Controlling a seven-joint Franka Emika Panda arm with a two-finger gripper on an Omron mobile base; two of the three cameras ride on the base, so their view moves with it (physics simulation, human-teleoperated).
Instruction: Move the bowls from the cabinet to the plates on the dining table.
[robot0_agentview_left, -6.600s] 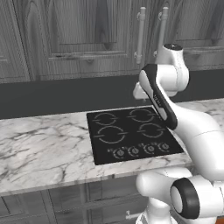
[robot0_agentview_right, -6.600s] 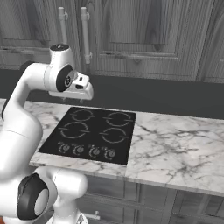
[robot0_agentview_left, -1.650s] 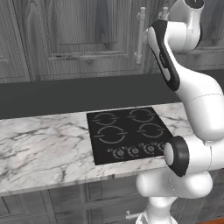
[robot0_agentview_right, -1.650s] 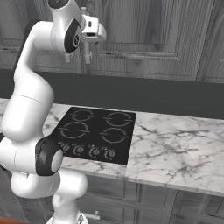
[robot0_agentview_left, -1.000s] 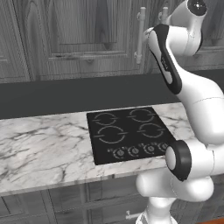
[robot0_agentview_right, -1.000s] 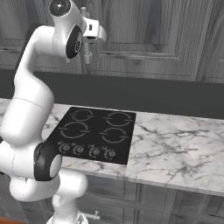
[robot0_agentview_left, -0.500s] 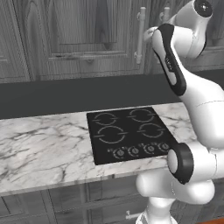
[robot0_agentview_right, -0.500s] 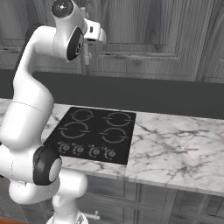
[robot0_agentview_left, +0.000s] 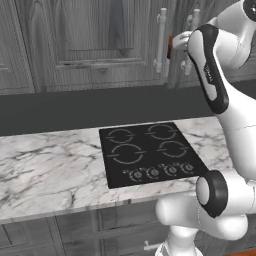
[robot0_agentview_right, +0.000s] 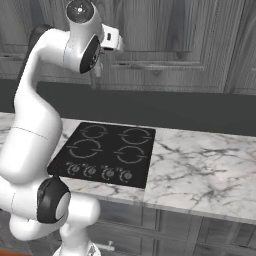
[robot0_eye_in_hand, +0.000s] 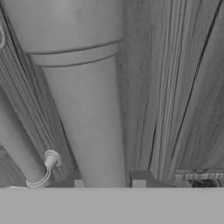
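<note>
fingers (robot0_eye_in_hand: 139, 178) of the gripper (robot0_eye_in_hand: 108, 180) sit on each side of a long metal bar handle (robot0_eye_in_hand: 89, 131), and they are squeezed onto it. in the hand view the handle looks big and pale grey and runs up between the two tips. another bar handle (robot0_eye_in_hand: 19, 148) stands just beside it, with a small round foot at its end.

the handle is on a door of the dark grey cabinet (robot0_agentview_left: 95, 45) on the wall. in the left base view the white arm reaches up high to the right-hand handle (robot0_agentview_left: 192, 42), and the other handle (robot0_agentview_left: 161, 40) is just to the left of it. a small reddish-brown bit shows in the gap between the two doors, too small to tell what it is. in the right base view the hand (robot0_agentview_right: 111, 41) is up against the cabinet front.

below the cabinet is a marble counter (robot0_agentview_left: 50, 170) with a black cooktop (robot0_agentview_left: 150, 152) that has four rings and a row of knobs. low drawers (robot0_agentview_right: 200, 227) are under the counter.
</note>
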